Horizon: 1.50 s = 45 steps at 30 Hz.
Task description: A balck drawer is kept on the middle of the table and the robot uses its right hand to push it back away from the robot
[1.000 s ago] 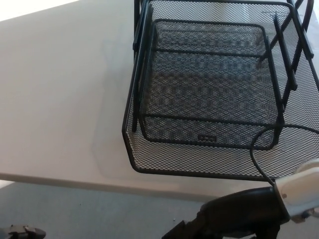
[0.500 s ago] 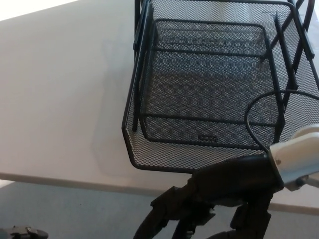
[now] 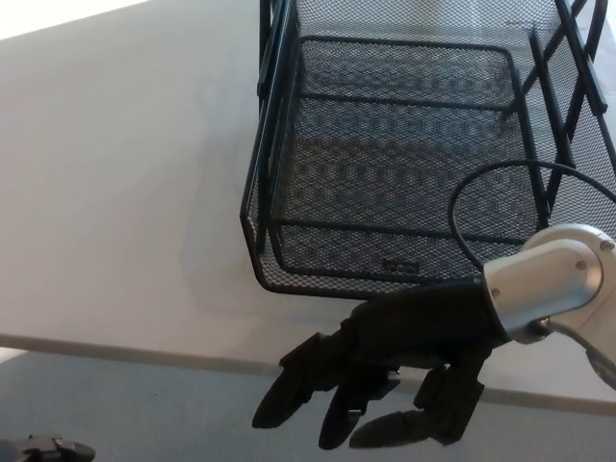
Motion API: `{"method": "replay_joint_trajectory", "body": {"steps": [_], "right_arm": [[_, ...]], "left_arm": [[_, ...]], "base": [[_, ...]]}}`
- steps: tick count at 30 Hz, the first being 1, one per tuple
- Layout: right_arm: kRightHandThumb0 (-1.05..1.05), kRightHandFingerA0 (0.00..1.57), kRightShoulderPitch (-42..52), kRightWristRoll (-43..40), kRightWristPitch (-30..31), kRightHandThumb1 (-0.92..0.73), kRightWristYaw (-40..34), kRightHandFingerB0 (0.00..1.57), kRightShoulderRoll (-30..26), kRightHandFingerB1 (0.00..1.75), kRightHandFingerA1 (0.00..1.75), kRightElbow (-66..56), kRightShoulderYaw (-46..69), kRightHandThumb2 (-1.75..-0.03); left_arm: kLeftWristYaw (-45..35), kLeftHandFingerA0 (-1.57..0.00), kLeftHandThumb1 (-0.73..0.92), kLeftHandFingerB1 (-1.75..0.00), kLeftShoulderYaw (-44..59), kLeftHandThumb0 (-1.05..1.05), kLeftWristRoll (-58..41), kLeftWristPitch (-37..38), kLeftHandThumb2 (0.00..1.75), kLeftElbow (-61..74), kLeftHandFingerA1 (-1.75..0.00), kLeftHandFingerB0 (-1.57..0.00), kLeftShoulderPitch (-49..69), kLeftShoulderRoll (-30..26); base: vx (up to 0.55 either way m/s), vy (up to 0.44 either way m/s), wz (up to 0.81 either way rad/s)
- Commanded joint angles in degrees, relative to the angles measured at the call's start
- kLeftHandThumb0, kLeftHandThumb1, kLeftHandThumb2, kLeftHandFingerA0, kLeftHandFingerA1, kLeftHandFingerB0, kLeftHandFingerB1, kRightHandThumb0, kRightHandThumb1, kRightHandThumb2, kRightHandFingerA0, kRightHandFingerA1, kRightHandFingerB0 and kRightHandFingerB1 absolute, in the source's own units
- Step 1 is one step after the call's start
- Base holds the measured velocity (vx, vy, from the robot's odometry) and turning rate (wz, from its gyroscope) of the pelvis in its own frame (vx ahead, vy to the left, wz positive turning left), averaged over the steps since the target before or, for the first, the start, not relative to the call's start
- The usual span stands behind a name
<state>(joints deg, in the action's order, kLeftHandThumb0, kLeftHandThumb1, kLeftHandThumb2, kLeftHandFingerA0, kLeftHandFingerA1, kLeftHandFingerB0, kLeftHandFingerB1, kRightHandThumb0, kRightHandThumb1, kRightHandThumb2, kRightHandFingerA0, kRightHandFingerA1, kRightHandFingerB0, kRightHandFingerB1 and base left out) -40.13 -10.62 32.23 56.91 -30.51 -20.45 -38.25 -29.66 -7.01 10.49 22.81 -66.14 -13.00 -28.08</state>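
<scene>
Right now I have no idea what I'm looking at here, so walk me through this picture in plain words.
This is one picture, taken by a camera on a humanoid robot's head, looking down at the work in front of it.

The pale surface is a table; its near edge runs across the bottom of the picture, with grey floor below it. On the table stands a black wire-mesh drawer, an open tray sitting inside a mesh frame, with nothing visible in it.

The black shape at the bottom is the robot's right hand, joined to a silver wrist with a thin black cable looping over it. Its thick fingers are spread and point down and to the left. It holds nothing. The back of the hand sits right at the drawer's near front edge; I cannot tell whether it touches. Only a bit of the left hand shows, in the bottom left corner.
</scene>
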Motion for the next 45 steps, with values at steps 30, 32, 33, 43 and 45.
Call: {"method": "replay_joint_trajectory", "body": {"steps": [30, 32, 33, 43, 45], "right_arm": [[-0.71, 0.32, -15.00, 14.79, -10.28, -0.65, 0.63, 0.15, 5.74, 0.41, 0.49, 31.95, 4.23, -0.92], [-0.71, 0.33, -15.24, 15.27, -10.73, -0.64, 0.35, 0.16, 6.61, 0.42, 0.49, 34.22, 4.33, -0.91], [-0.71, 0.33, -15.34, 15.50, -10.81, -0.64, 0.20, 0.16, 6.92, 0.42, 0.49, 35.06, 4.32, -0.91], [-0.71, 0.34, -14.55, 17.81, -16.78, -0.64, -0.08, 0.18, 9.69, 0.42, 0.49, 42.92, 4.97, -0.92], [-0.70, 0.33, -13.37, 17.23, -15.39, -0.64, 0.83, 0.17, 9.49, 0.42, 0.49, 40.21, 5.46, -0.91]], "left_arm": [[0.26, -0.33, 0.60, -0.42, -0.33, -0.71, 0.65, 0.49, 0.94, -0.64, -0.49, -0.21, -0.18, -0.79], [0.44, -0.33, 0.61, -0.41, -0.44, -0.71, 0.73, 0.73, 0.94, -0.63, -0.49, -0.19, -0.14, -0.85], [0.50, -0.33, 0.61, -0.41, -0.49, -0.71, 0.78, 0.85, 0.94, -0.59, -0.49, -0.19, -0.12, -0.89], [0.81, -0.34, 0.61, -0.41, -0.68, -0.72, 0.86, 1.21, 0.94, -0.89, -0.50, -0.19, -0.05, -0.90], [0.70, -0.34, 0.61, -0.41, -0.62, -0.71, 0.71, 1.37, 0.94, -0.88, -0.49, -0.20, -0.08, -0.85]], "base": [[0.00, 0.000, 0.00], [0.00, 0.000, 0.00], [0.00, 0.000, 0.00], [0.00, 0.000, 0.00], [0.00, 0.000, 0.00]]}}
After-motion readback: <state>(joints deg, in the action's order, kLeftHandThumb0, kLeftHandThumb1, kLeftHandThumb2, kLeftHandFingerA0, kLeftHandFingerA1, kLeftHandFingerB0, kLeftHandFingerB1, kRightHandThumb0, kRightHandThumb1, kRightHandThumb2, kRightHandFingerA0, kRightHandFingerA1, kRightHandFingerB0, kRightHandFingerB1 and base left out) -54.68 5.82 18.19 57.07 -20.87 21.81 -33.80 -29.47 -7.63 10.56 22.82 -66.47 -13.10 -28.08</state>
